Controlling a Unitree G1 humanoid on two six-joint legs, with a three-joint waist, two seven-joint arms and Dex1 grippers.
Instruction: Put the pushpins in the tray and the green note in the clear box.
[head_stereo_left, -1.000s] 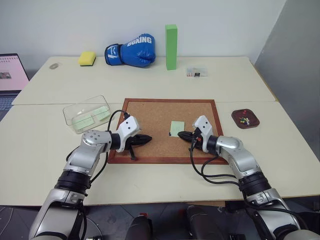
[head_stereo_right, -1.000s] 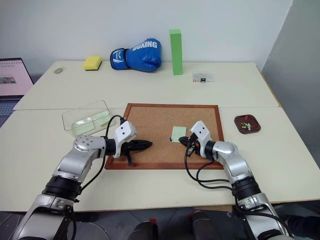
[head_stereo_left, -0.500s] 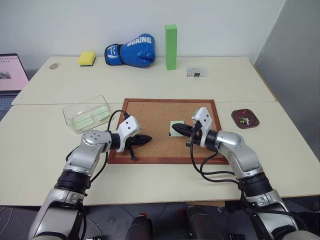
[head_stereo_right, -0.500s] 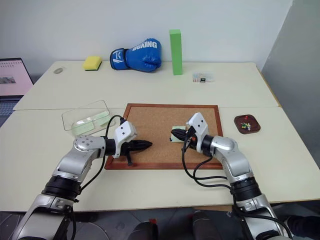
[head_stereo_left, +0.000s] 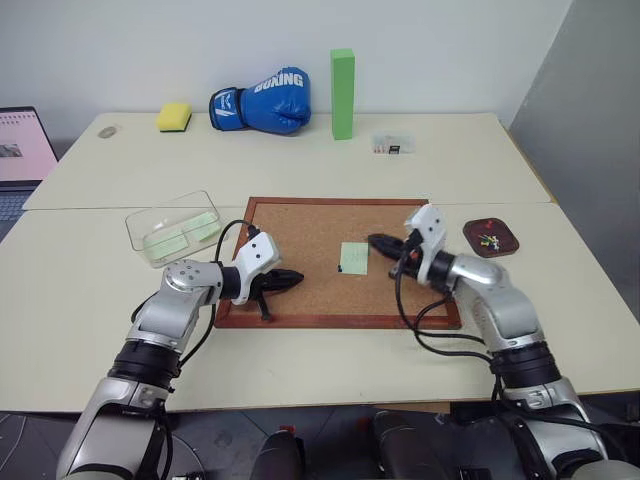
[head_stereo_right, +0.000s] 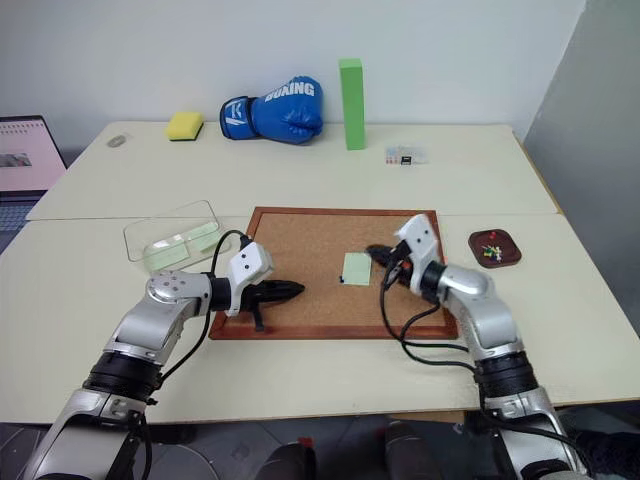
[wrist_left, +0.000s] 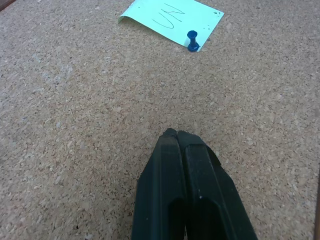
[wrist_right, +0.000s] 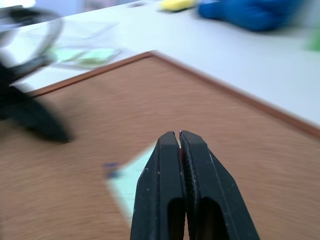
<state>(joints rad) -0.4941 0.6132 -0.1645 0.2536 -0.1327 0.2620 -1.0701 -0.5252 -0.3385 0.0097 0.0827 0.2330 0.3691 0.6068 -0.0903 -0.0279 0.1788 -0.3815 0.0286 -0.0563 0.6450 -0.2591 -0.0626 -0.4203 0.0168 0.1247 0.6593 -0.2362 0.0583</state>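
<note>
Here the note (wrist_left: 171, 17) is a thin, pale green, roughly square paper lying flat on the corkboard (head_stereo_left: 300, 225), a little right of the board's centre. In the left wrist view it bears dark handwritten strokes, and one corner curls slightly upward. A dark blue pin (wrist_left: 192, 41) stands at one edge of the note, its small plastic head upright on the cork.

The right gripper (head_stereo_left: 378, 241) hangs above the corkboard just right of the note, its two black fingers pressed together. In the right wrist view a thin sliver of red shows between the fingertips; what it belongs to cannot be told. The left gripper (head_stereo_left: 296, 278) hovers over the left part of the board, well apart from the note, with its fingers likewise together and nothing between them.

The tray (head_stereo_left: 490, 238) is a small, dark brown, shallow dish with rounded corners on the table to the right of the board; a few tiny coloured bits lie in it. The box (head_stereo_left: 174, 226) is a transparent, shallow, lidless container on the table to the left of the board, with pale green paper visible inside it.
</note>
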